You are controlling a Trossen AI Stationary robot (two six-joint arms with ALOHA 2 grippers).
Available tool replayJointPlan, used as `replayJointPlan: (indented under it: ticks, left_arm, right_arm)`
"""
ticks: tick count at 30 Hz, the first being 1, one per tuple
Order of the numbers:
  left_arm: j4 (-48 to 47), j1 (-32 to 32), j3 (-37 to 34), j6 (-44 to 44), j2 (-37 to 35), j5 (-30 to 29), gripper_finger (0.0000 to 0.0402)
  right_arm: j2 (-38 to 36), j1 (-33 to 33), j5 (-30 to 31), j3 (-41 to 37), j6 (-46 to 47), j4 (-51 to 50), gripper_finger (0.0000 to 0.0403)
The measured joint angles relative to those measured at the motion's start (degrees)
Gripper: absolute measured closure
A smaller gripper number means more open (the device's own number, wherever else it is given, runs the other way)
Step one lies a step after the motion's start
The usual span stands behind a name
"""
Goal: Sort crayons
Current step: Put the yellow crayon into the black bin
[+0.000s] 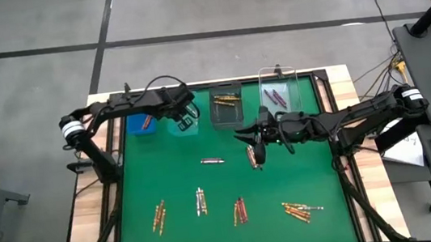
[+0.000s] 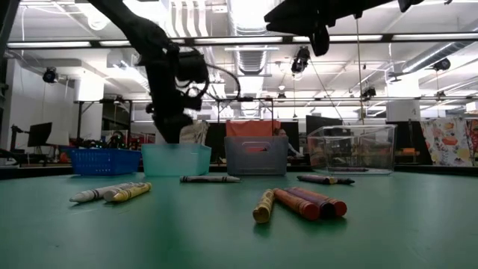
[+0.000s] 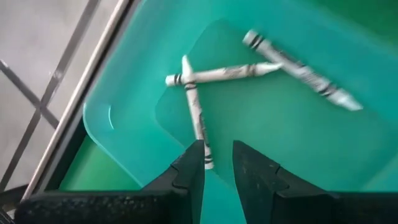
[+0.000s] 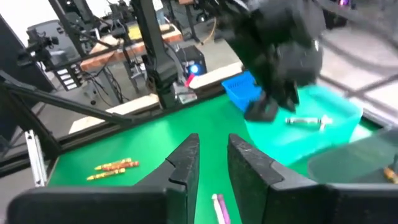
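Counts on the green table (image 1: 146,227)

Four bins sit along the far edge: blue bin (image 1: 142,124), teal bin (image 1: 183,123), grey bin (image 1: 226,108), clear bin (image 1: 281,97). Three silver-grey crayons (image 3: 200,118) lie in the teal one. Two arms are present.

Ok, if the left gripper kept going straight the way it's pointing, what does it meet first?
Probably a silver-grey crayon lying on the floor of the teal bin. The left gripper hangs over that bin, jaws apart, empty, pointing down into it. Depth is hard to judge, so it may meet the bin floor beside that crayon instead.
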Motion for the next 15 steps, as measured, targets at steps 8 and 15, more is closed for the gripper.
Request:
replayJointPlan:
  ticks: [8, 15]
  left_arm:
    - [4.5, -7.5, -1.9, 0.0, -9.3, 0.4, 0.0335]
    - [14.1, -16.4, -7.5, -0.3, -19.6, 3.6, 0.0335]
  right_arm:
    - [0.0, 0.0, -2.2, 0.0, 7.3, -5.7, 0.0330]
    - [0.0, 0.0, -6.4, 0.0, 12.9, -11.4, 0.0337]
